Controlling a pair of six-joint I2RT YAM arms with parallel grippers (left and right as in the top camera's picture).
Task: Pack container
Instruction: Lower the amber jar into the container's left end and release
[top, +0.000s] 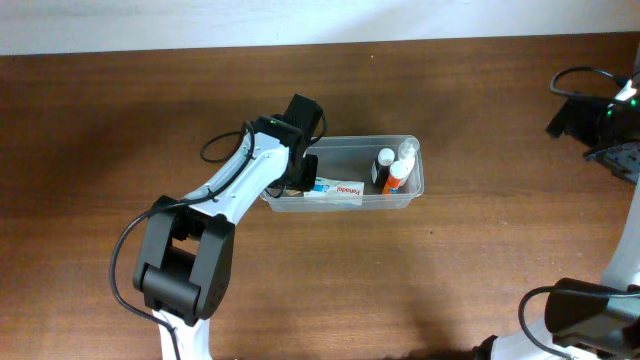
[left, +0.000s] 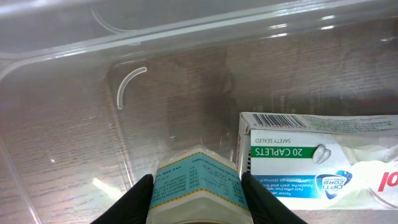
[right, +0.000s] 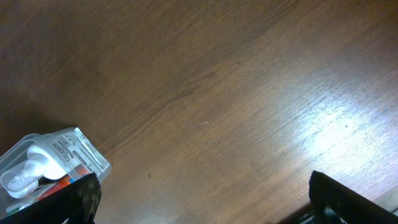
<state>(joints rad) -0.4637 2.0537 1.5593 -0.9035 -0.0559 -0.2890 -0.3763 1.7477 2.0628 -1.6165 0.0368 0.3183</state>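
Container (top: 350, 141) is sitting near the middle of the tabletop (top: 150, 100), the left gripper (left: 198, 198) reaching into its left end and clamping a small labelled bottle (left: 196, 177). A caplets box (left: 292, 158) is lying just beside (flat), with three small bottles (top: 392, 170) at the right end. The right gripper (right: 205, 202), jaws wide apart, is hovering near a blister pack (right: 43, 165).

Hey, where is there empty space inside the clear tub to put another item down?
Bare floor runs along the far wall of the container, between the left hand with its small bottle and the three bottles at the right end. The near side is crowded by the caplet box.
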